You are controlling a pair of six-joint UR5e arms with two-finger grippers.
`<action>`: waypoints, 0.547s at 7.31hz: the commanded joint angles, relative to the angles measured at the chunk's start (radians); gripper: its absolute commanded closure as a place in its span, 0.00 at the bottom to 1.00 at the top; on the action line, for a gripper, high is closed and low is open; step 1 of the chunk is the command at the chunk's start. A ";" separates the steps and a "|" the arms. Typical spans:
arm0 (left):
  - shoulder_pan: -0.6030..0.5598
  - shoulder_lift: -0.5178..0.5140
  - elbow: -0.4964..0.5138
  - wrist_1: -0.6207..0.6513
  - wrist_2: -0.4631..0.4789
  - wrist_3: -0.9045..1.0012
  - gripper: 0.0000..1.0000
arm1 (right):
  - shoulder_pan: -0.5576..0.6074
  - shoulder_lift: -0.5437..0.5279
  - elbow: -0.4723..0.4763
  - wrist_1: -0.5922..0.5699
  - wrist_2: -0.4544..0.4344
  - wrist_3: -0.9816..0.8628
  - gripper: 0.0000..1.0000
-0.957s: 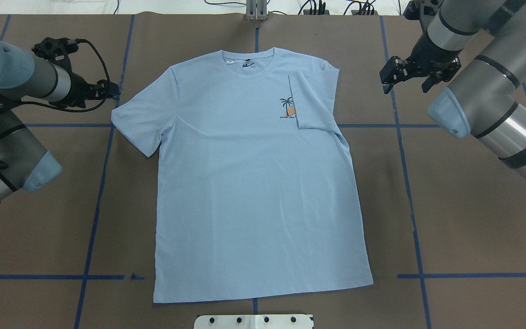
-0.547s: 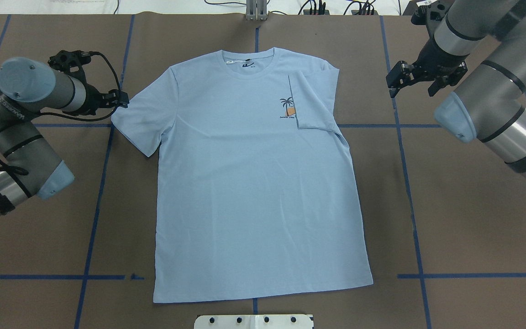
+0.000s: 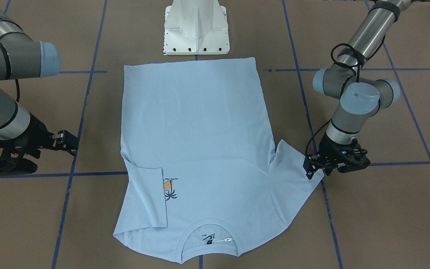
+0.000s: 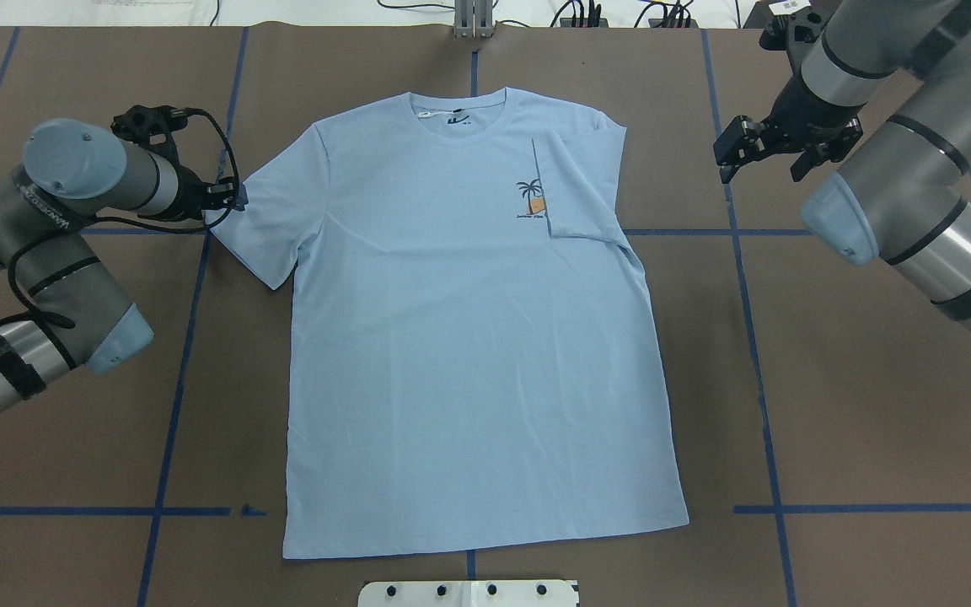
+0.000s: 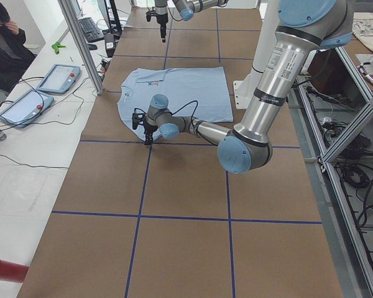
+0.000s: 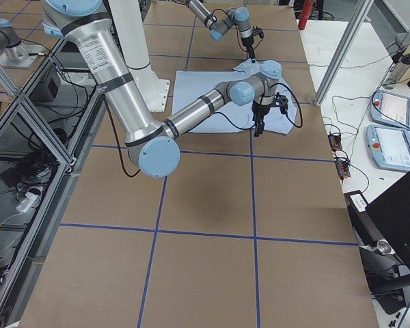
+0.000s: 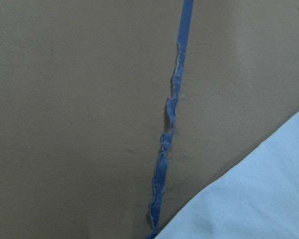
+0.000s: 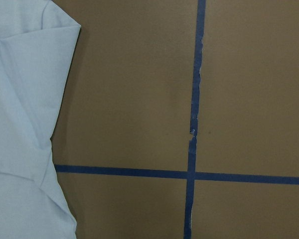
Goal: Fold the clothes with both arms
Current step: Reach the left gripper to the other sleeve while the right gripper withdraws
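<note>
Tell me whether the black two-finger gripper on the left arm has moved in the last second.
Yes. The left gripper moved right, from the vertical blue tape line to the light blue T-shirt's sleeve edge.

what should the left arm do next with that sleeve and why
Probably ease the left gripper onto the edge of the flat left sleeve and pinch it, ready to fold inward. It sits right at that edge, and the other sleeve already lies folded over the chest.
</note>
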 commanded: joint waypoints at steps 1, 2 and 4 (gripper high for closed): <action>0.001 0.002 0.001 0.001 0.000 0.006 0.55 | -0.001 0.000 0.001 0.005 0.001 -0.001 0.00; -0.001 0.005 -0.005 0.004 0.000 0.007 0.69 | -0.005 0.001 0.004 0.005 -0.002 -0.001 0.00; -0.004 0.007 -0.026 0.013 0.000 0.007 1.00 | -0.005 0.000 0.005 0.005 -0.002 -0.001 0.00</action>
